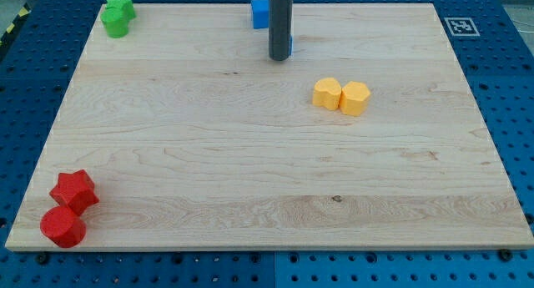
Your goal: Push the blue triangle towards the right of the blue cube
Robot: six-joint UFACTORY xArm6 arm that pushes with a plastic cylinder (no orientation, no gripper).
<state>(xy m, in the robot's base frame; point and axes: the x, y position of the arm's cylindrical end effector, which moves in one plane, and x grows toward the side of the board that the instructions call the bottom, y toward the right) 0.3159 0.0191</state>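
My tip rests on the wooden board near the view's top, just right of centre. A blue cube sits at the board's top edge, up and left of the tip, partly hidden by the rod. Only a thin blue sliver of another blue block peeks out at the rod's right side, just above the tip. Its shape cannot be made out, and it appears to touch the rod. This sliver lies below and slightly right of the blue cube.
Two green blocks sit together at the top left corner. Two yellow blocks touch each other right of centre. A red star and a red cylinder sit at the bottom left. A marker tag lies beyond the top right corner.
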